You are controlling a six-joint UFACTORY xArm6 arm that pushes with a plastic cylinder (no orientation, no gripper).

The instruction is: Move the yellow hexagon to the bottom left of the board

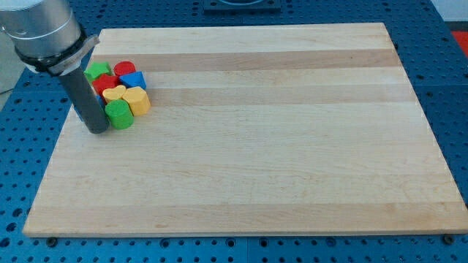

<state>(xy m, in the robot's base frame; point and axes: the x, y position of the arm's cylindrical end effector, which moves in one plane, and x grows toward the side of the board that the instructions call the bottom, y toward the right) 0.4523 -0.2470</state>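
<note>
So the big wooden tabletop (292, 146) is mostly bare, and everything is crowded up by the tool (82, 91). That's the plain dark rod; it has no jaws, so there's nothing to be apart, together or clamped. My tip (96, 129) sits on the wood, touching or just shy of a green block (118, 115) on its right side in the view.

The yellow hexagon (137, 100) is just past that green block, up and right of my tip, packed tight with the others. A second yellow block (113, 93) is right beside it, and two red blocks (124, 69) (106, 82), a blue block (133, 79) and another green one (96, 71) sit behind.

I reckon this is still the approach step, as the hexagon is nowhere near the bottom left. My tip is on the wrong side. I'd say it needs to get round to the far top-right of the hexagon, then push it down the view's left.

It lies flat. It has no real long axis, and I can't tell which way a corner points.
</note>
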